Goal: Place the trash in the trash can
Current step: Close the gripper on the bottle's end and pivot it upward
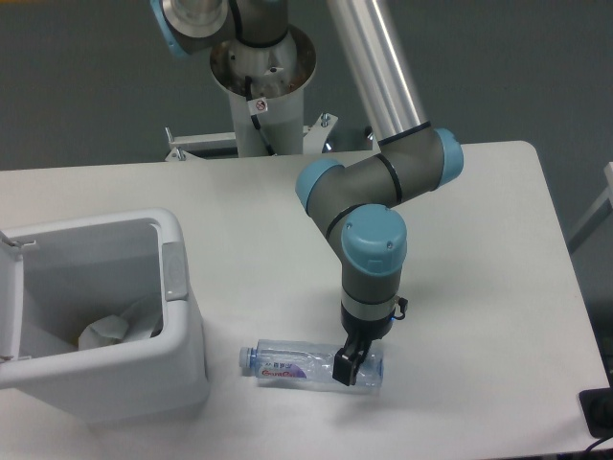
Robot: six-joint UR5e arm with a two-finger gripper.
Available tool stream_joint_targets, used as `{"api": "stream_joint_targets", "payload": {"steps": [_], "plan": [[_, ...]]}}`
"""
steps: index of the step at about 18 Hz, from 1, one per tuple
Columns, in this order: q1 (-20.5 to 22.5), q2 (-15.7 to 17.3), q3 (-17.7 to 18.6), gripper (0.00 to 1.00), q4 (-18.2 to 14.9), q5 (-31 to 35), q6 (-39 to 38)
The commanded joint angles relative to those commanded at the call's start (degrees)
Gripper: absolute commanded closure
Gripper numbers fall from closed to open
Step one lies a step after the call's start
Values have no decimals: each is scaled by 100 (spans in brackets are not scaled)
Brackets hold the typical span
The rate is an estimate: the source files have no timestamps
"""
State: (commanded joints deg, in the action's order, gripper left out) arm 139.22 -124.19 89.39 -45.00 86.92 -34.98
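Observation:
The crushed clear plastic bottle [292,365] with a red-purple label and pale blue cap lies on its side on the white table, cap pointing left toward the trash can. My gripper [347,367] points straight down over the bottle's right half, its jaws open and straddling the bottle, with one dark finger [341,370] in front of it and the other hidden behind. The white trash can [180,337] stands at the front left with its lid swung open. A crumpled white tissue [103,333] lies inside it.
The arm's base column [261,72] rises behind the table's far edge. The table's right edge [565,278] runs well clear of the arm's right side. A dark object [599,412] sits off the table at the bottom right corner.

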Motion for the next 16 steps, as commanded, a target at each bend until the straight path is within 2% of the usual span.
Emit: {"api": "stream_joint_targets", "payload": {"steps": [3,6,10,11,13,14,16], "plan": [[0,-88,-44,0,18,0,-9],[-17,-316,-228,0,18,18,-35],[-18,-387,-229,1,9,18,-27],[-18,-396,-229,4,0,18,-18],[-35,-414,-202,26,0,114,-18],[-35,-396,-202,30,0,114,-18],[-35,-387,-202,30,0,114,-9]]}}
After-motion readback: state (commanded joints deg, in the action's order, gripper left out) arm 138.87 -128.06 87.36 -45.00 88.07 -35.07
